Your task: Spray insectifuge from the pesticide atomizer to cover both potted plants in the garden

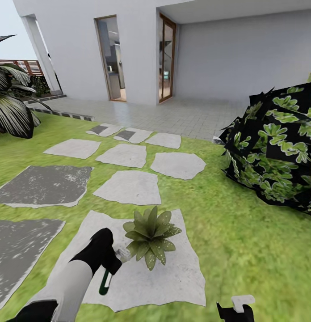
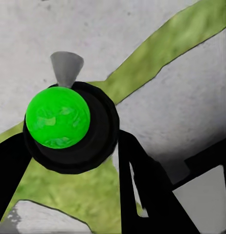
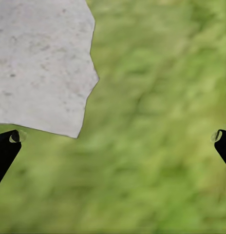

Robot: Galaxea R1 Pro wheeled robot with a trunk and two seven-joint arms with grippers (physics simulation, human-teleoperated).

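The left pincer [image 1: 111, 259] is closed around the pesticide atomizer [image 1: 106, 279], gripping it near its head, so that in the head view the green and white bottle hangs below the black fingers and a small grey nozzle [image 1: 124, 255] points toward the potted plant [image 1: 150, 236]. In the left wrist view the atomizer [image 2: 58, 123] shows from above as a bright green rounded top in a black collar, held between the dark fingers [image 2: 142, 185], with its grey cone-shaped nozzle [image 2: 66, 67] aimed away over the paving. The plant, a rosette of pointed, pale-speckled green leaves, sits just beside the nozzle on a pale stepping slab [image 1: 173, 277], toward that slab's far edge and about midway across it; whether nozzle and leaves touch I cannot tell. The right pincer [image 3: 115, 139] is spread wide and holds nothing, its two dark fingertips [image 3: 7, 141] standing at opposite sides of the right wrist view above the lawn [image 3: 157, 146], with a corner of a slab [image 3: 40, 63] nearby. In the head view this pincer [image 1: 236, 309] hangs low over the grass to the right of the plant's slab. More grey slabs [image 1: 128, 187] lead across the garden lawn [image 1: 245, 250] to a tiled terrace [image 1: 173, 114] before a white house [image 1: 128, 27] with two glazed doors. A big dark-leaved bush [image 1: 276, 147] stands at right, and a palm-like plant [image 1: 10, 107] and a slatted fence [image 1: 28, 66] at far left.
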